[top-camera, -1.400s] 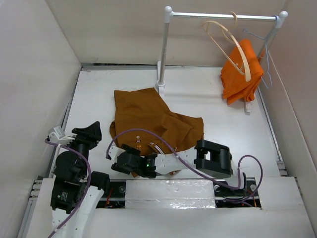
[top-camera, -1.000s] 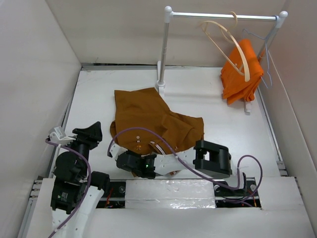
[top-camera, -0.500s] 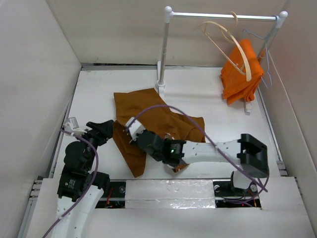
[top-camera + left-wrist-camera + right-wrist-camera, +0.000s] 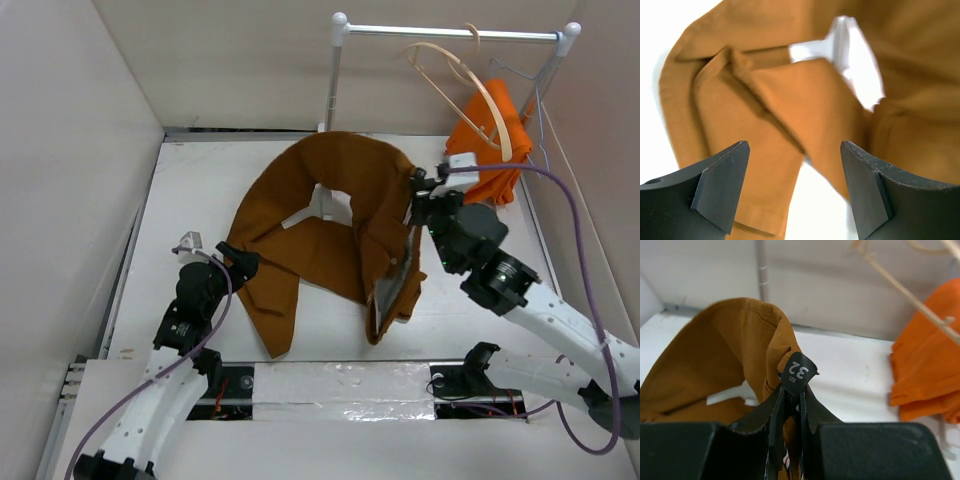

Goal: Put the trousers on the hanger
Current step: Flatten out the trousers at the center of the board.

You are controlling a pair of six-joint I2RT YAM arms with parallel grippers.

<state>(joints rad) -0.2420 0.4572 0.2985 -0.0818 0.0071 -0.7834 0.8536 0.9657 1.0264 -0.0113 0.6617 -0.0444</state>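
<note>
The rust-brown trousers (image 4: 340,170) hang in a high arch over the table, one leg end trailing down to the front (image 4: 280,320). My right gripper (image 4: 414,190) is shut on their waistband, raised at the right of the arch. In the right wrist view the gripper (image 4: 792,400) pinches the cloth beside a black size tag (image 4: 799,371). My left gripper (image 4: 243,262) is open at the left end of the cloth. Its fingers (image 4: 720,185) stand wide apart just above a trouser leg (image 4: 775,100), holding nothing. The beige hanger (image 4: 470,90) hangs on the rail, also seen from the right wrist (image 4: 900,285).
A white rack with an upright pole (image 4: 335,80) stands at the back, partly behind the lifted trousers. A bright orange garment (image 4: 490,150) on a thin wire hanger hangs at the rail's right end. Walls close in the table on both sides.
My right gripper has lifted the trousers from the front of the table up and toward the back right. My left gripper has opened wider and moved in to the trouser leg.
</note>
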